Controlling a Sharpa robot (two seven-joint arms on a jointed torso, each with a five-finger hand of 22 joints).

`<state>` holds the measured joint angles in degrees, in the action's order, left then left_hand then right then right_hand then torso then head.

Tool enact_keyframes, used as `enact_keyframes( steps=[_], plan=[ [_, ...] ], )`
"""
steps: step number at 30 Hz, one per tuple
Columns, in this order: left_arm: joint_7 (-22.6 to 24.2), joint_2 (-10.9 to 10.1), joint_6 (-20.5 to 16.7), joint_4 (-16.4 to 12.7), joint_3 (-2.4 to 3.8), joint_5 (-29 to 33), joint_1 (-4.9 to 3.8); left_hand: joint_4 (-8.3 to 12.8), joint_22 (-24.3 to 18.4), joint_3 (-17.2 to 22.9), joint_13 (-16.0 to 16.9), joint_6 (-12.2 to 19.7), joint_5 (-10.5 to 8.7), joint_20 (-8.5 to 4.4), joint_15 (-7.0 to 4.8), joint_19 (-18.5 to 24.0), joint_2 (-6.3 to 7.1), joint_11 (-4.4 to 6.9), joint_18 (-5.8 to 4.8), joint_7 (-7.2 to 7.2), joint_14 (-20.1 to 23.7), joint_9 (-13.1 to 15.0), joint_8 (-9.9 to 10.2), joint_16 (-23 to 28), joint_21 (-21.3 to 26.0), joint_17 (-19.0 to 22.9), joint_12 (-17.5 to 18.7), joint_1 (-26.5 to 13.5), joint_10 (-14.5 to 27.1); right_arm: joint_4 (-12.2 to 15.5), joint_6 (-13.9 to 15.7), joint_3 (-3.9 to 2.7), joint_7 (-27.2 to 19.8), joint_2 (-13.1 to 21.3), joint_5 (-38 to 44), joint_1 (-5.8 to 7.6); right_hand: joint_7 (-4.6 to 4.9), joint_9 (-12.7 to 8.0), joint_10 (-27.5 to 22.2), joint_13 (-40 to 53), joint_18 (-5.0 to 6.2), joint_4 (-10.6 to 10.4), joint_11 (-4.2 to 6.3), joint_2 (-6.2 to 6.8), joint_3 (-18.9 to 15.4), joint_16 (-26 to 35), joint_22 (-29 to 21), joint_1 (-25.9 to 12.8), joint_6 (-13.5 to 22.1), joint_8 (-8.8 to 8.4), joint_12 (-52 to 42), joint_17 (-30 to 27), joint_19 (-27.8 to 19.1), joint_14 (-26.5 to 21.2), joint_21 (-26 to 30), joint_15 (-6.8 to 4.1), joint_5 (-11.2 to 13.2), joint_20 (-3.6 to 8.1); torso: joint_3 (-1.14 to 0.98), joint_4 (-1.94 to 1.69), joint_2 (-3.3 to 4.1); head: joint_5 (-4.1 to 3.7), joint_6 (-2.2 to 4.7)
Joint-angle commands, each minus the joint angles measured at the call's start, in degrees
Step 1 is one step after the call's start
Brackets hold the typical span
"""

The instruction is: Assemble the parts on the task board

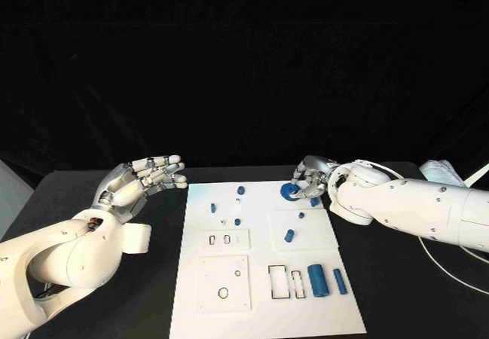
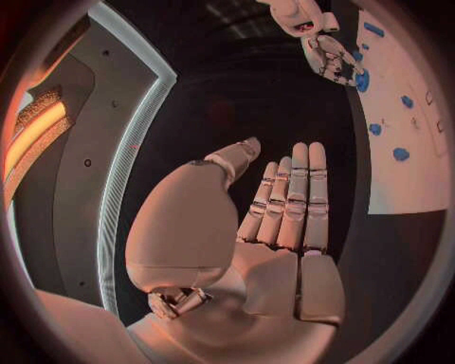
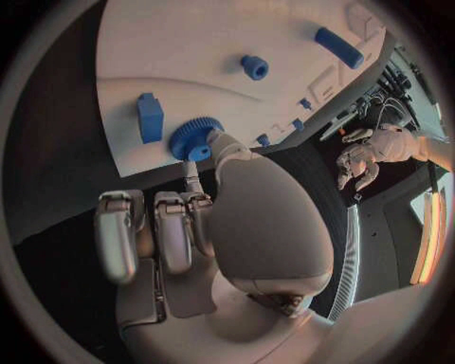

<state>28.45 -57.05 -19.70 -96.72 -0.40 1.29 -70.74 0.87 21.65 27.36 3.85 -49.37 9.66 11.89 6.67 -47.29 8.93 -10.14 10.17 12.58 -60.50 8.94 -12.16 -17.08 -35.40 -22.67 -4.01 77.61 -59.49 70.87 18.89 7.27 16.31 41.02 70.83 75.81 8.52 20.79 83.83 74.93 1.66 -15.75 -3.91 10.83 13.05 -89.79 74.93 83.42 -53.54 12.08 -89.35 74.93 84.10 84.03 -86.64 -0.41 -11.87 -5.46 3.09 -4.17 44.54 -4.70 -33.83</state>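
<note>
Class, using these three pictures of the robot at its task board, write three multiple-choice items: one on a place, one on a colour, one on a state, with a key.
1. Where is the right hand?
A. at the task board's far right corner
B. at its near edge
C. off the table

2. What colour is the gear?
A. grey
B. blue
C. red

3. How is the left hand?
A. gripping a part
B. pressing the board
C. holding nothing, beside the board

Key: 1 A, it sits at the task board far corner; 2 B, the right wrist view shows blue; 3 C, its fingers lie straight, empty.
</note>
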Motion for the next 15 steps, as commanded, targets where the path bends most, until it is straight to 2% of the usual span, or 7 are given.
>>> enact_keyframes(
  steps=[1,2,3,10,15],
  plan=[
    [0.3,0.1,1.1,-0.1,0.05,0.2,-0.07,-0.2,0.1,0.1,0.1,0.2,0.01,-0.11,-0.02,0.4,-0.18,0.0,-0.21,1.04,0.6,0.1,0.1,-0.1,-0.2,-0.1,-0.2,-0.4,0.3,0.0,0.1,0.09,-0.1,-0.2,2.3,-0.26,-0.22,-0.1,6.0,14.8,-0.71,0.4,0.33,-0.98,1.5,-0.2,11.7,0.8,-1.0,0.42,-0.4,15.1,4.0,6.0,-0.4,-0.1,0.1,-0.11,-0.03,-0.01,0.01,0.02,-0.09],
    [0.3,0.1,1.1,-0.1,0.05,0.2,-0.07,-0.2,0.1,0.1,0.1,0.2,0.01,-0.11,-0.02,0.4,-0.18,0.0,-0.21,1.04,0.6,0.1,0.1,-0.1,-0.2,-0.1,-0.2,-0.4,0.3,0.1,0.6,0.09,-0.2,-0.2,2.9,-0.29,-0.41,-0.2,6.1,15.0,-0.73,0.7,0.52,-1.01,2.6,-0.2,11.8,1.0,-1.6,0.46,-0.5,15.1,4.0,6.0,-0.4,-0.28,1.2,0.07,-0.02,-0.01,0.01,0.02,-0.09],
    [0.2,0.1,1.1,-0.1,0.05,0.2,-0.07,-0.2,0.1,0.1,0.1,0.2,0.01,-0.11,-0.02,0.4,-0.18,0.0,-0.21,1.04,0.6,0.1,0.1,-0.1,-0.2,-0.1,-0.2,-0.4,0.3,0.3,1.1,0.09,-0.2,-0.2,3.3,-0.32,-0.48,-0.2,6.1,15.0,-0.76,0.8,0.57,-0.99,3.0,-0.2,11.9,1.0,-1.8,0.48,-0.6,15.1,4.0,6.0,-0.5,-0.34,1.3,0.11,-0.01,0.0,0.01,0.01,-0.08],
    [0.2,0.1,1.1,0.0,0.05,0.2,-0.07,-0.2,0.1,0.1,0.1,0.2,0.01,-0.11,-0.02,0.4,-0.18,0.0,-0.21,1.04,0.6,0.1,0.1,-0.1,-0.2,-0.1,-0.2,-0.4,0.3,1.7,3.6,0.1,-0.1,-0.2,6.1,-0.5,-1.07,0.0,6.2,15.1,-0.99,1.2,1.08,-0.54,5.1,-0.2,12.8,0.6,-3.7,0.74,-0.6,15.1,4.5,6.0,-1.3,-0.81,1.3,0.52,0.01,-0.01,0.02,-0.05,-0.05],
    [0.2,0.1,1.2,0.0,0.05,0.2,-0.07,-0.2,0.1,0.1,0.1,0.2,0.01,-0.11,-0.02,0.4,-0.18,0.0,-0.21,1.04,0.6,0.1,0.1,-0.1,-0.2,-0.1,-0.2,-0.4,0.3,4.3,6.3,0.09,0.2,0.3,7.7,-0.57,-1.14,0.0,6.2,15.1,-1.0,1.4,1.2,-0.1,6.0,-0.2,12.8,0.2,-3.8,0.54,-0.6,15.1,4.5,6.0,-1.3,-0.94,0.7,0.68,0.05,-0.15,-0.03,-0.04,0.05]
  ],
)
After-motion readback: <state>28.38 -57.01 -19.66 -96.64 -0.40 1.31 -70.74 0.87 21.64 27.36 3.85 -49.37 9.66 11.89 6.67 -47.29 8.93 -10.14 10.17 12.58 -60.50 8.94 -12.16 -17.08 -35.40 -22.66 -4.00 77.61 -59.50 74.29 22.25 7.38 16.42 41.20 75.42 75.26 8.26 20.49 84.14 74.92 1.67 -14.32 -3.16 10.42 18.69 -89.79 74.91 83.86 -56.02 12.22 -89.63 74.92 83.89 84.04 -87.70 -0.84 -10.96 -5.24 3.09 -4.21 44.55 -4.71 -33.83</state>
